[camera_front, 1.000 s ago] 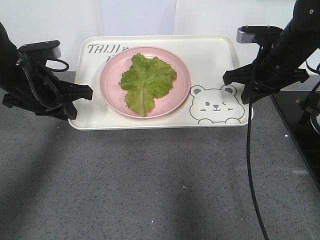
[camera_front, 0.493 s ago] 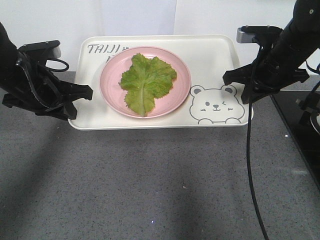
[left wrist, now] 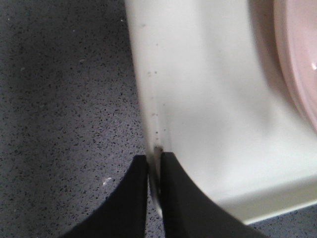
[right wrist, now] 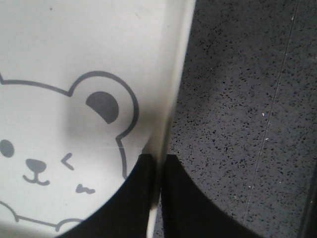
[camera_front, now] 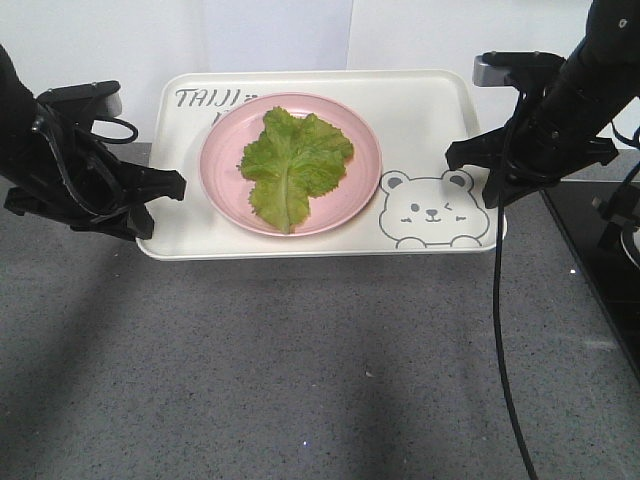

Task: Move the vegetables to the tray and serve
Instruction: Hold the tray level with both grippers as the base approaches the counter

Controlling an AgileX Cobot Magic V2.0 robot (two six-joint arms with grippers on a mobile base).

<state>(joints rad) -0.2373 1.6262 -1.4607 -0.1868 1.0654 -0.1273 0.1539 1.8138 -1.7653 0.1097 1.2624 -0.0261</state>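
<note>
Currently, crinkly green lettuce leaf (camera_front: 292,163) on round pink plate (camera_front: 225,190) upon large cream rectangular plastic tray (camera_front: 420,115); left gripper (left wrist: 154,174) and right gripper (right wrist: 158,171) clamp its side rims; serving step, tray already lifted and held still.

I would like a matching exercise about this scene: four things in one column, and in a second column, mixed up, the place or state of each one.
Things:
1. lettuce leaf
2. pink plate
3. left pincer
4. right pincer

Places or states:
a. shut on the tray rim beside the bear drawing
b. lies flat on the plate
c. shut on the tray rim on the side with the lettering
d. stands on the tray, partly covering the lettering

Pairs: 1-b, 2-d, 3-c, 4-a
</note>
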